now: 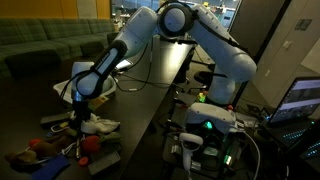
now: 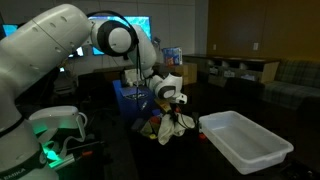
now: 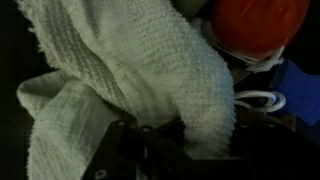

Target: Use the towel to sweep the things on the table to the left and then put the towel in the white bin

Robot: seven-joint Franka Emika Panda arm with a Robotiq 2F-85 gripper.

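In an exterior view, I am reaching low over the dark table (image 1: 150,95), my pincer (image 1: 78,103) hanging just above a heap of clutter (image 1: 45,150) near the table's end. The white towel (image 1: 100,126) is hanging bunched from my pincer, touching that heap. To sweep well, I am wanting the cloth pressed flat on the surface, not dangling, so nothing slips underneath.

In an exterior view from across the table, my pincer (image 2: 172,100) is pointing down with the towel (image 2: 170,128) drooping from it onto the small things beneath. The white bin (image 2: 245,140) is sitting on the table, near but apart from the pile. I am judging that one slow, level drag away from the bin would be better than several dabs, and that I should be staying low enough to drag the cloth's edge.

In the wrist view, the towel (image 3: 120,80) is filling nearly everything, its folds running down between my dark fingers (image 3: 130,150); I am reading my pincer as clenched on the towel. An orange ball (image 3: 262,25) is peeking out beyond the cloth, so I am aiming to get the towel behind it before pushing, or it may be rolling free.
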